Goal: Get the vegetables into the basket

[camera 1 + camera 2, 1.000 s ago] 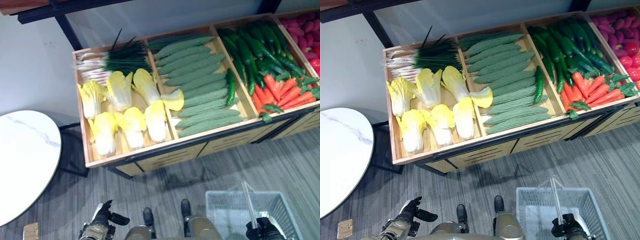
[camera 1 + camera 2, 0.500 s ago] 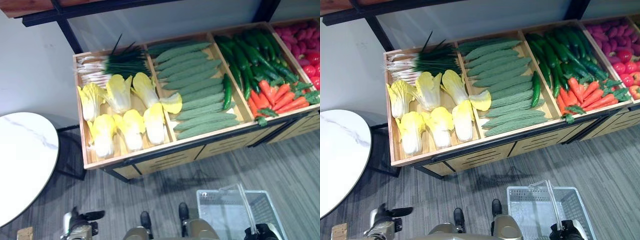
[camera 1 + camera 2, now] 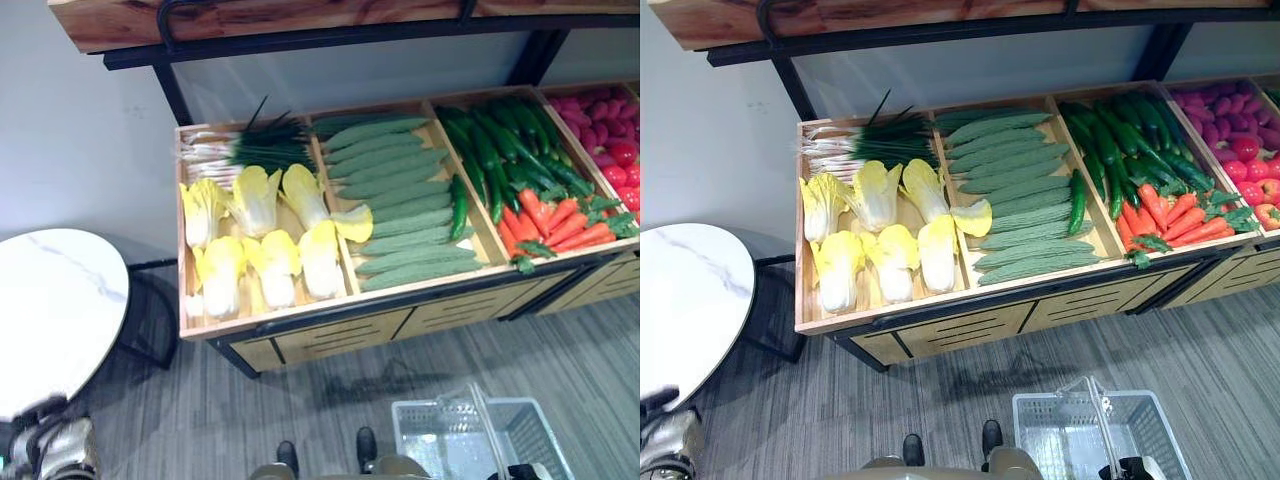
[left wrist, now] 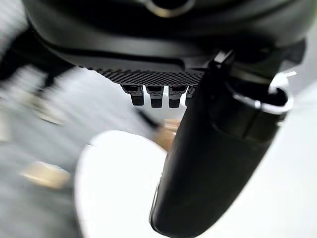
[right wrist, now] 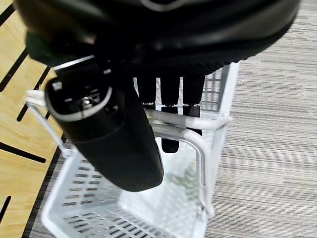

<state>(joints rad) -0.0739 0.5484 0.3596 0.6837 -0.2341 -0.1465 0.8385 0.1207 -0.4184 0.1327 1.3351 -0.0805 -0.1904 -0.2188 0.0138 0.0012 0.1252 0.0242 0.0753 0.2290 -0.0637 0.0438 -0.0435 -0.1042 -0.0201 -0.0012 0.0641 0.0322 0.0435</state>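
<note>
The right hand (image 5: 163,99) is curled round the white wire handle (image 5: 193,141) of the basket (image 5: 99,208); in the right wrist view its fingers hook over the bar while the thumb stands in front, and the pale plastic basket hangs below over grey striped floor (image 5: 277,124), beside a wooden panel with dark slots.

In the left wrist view the left hand (image 4: 163,84) has its fingers spread open with nothing between them and its thumb sticking out; a round white surface (image 4: 119,188) lies past it.

In the left eye view the basket (image 3: 440,440) sits at the bottom edge, in front of a wooden stand (image 3: 330,320). The vegetables are all in the stand's compartments: cabbages (image 3: 270,240) and spring onions (image 3: 240,150) at the left end, bumpy green gourds (image 3: 395,195) next, then cucumbers (image 3: 500,140) with carrots (image 3: 560,215) toward the front edge.

In the right eye view, red and purple produce (image 3: 1235,125) fills the compartment at the right end.
</note>
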